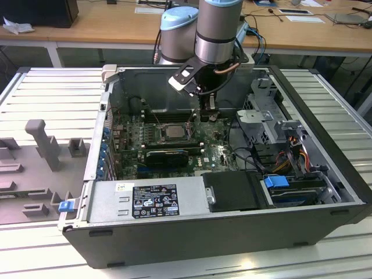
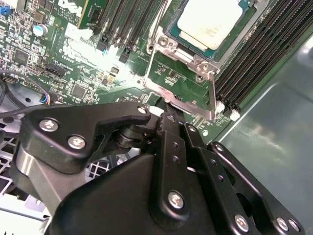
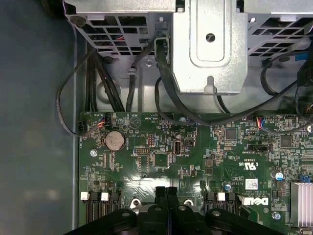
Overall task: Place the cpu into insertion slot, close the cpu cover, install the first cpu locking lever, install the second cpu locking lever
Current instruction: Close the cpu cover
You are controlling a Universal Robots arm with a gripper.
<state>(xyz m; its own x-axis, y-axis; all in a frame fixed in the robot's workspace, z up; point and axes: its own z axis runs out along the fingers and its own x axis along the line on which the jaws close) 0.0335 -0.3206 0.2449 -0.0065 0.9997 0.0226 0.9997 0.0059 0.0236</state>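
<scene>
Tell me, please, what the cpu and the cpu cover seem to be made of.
The cpu: pale matte metal face, probably plated, with a soft even sheen. The cpu cover: bare silvery sheet metal, likely steel, given bright edge glints.

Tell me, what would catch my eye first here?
A big grey robot arm reaches down into an open computer case in the exterior view. Its black gripper hangs close to the pale square cpu seated in the insertion slot on the green motherboard.
</scene>
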